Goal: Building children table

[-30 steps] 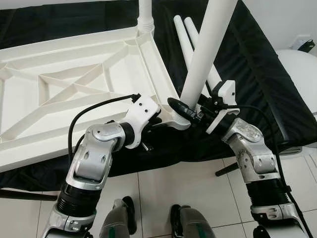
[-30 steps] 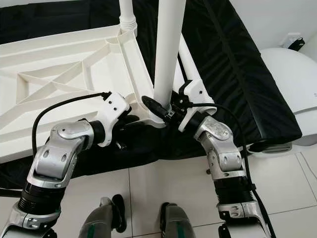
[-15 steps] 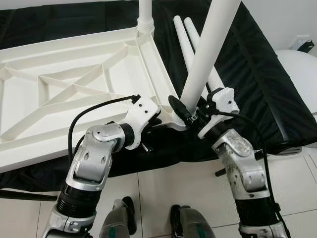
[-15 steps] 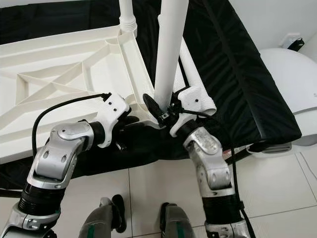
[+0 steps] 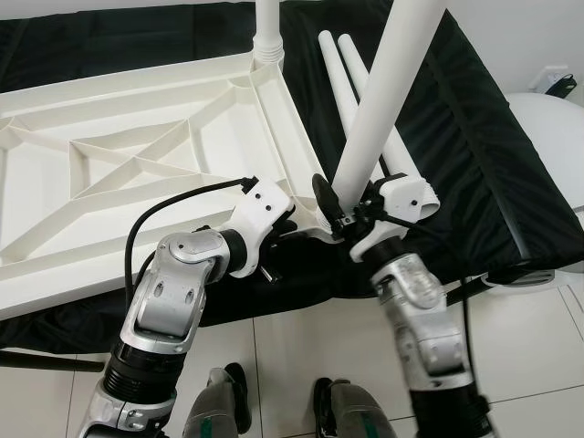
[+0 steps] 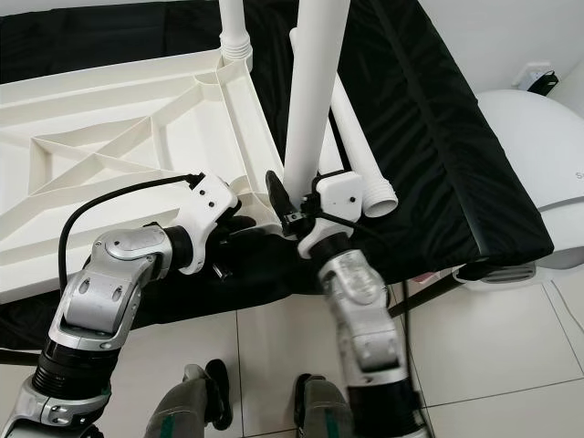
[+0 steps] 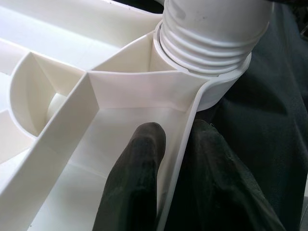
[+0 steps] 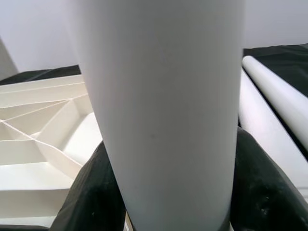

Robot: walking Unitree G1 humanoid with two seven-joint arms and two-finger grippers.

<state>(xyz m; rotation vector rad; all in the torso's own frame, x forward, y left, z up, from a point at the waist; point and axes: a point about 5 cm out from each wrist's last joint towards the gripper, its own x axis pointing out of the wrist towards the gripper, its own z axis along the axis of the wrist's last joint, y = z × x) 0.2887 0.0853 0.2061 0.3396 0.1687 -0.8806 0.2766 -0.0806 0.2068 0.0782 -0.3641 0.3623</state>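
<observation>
A white ribbed tabletop (image 5: 137, 119) lies upside down on a black-covered surface. One white leg (image 5: 267, 27) stands in its far right corner. A second leg (image 5: 388, 91) leans slightly in the near right corner socket, its threaded end (image 7: 211, 33) seated there. My right gripper (image 5: 351, 212) is shut on this leg near its base, black fingers (image 8: 91, 192) on either side. My left gripper (image 7: 175, 127) is shut on the tabletop's rim just beside that socket, one finger inside the rim, the other outside.
Two loose white legs (image 5: 342, 73) lie on the black cloth (image 5: 474, 137) right of the tabletop. A white rounded object (image 5: 557, 137) stands at the far right. Pale floor tiles (image 5: 301, 347) and my feet (image 5: 347, 411) are below the near edge.
My right forearm has swung leftward under the corner, and its wrist has turned around the leg. The leg still leans to the right. The left arm has stayed put.
</observation>
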